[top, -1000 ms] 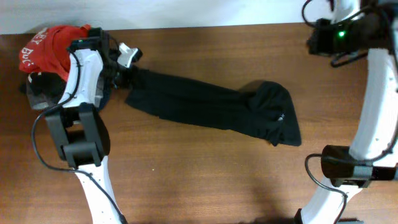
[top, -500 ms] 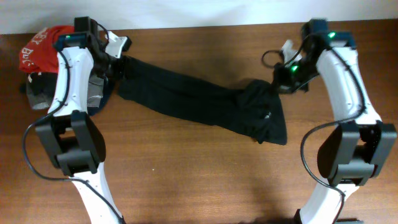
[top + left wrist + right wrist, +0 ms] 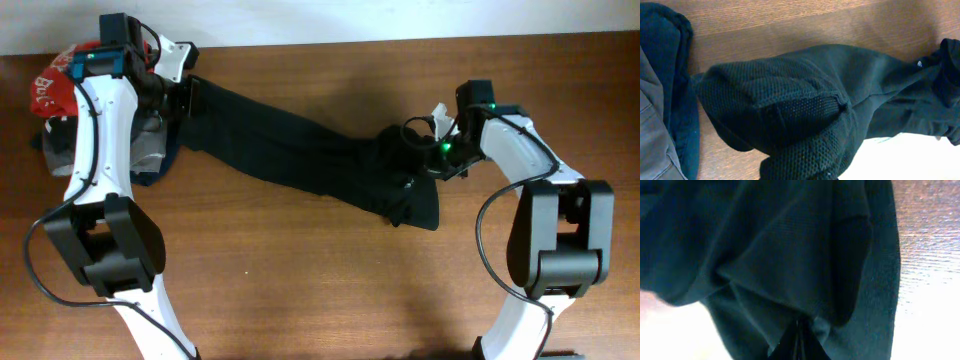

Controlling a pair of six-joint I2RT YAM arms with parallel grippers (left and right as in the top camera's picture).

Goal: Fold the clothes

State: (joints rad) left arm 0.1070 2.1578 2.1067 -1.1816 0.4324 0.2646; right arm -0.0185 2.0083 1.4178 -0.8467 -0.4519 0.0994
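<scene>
A long black mesh garment [image 3: 300, 150] lies stretched across the table from upper left to the right of middle. My left gripper [image 3: 190, 95] is shut on its upper left end, which fills the left wrist view [image 3: 790, 115]. My right gripper [image 3: 425, 150] is shut and empty at its bunched right end, whose cloth fills the right wrist view [image 3: 790, 255]. In the left wrist view the fingers are mostly hidden by fabric.
A pile of clothes sits at the far left: a red shirt with white lettering [image 3: 55, 80] on top, grey cloth [image 3: 150, 145] and dark cloth beneath it. The table's back edge runs just above my left gripper.
My right arm came down from the far right corner and reached the garment's right end. My left gripper moved up and left, pulling the left end with it.
</scene>
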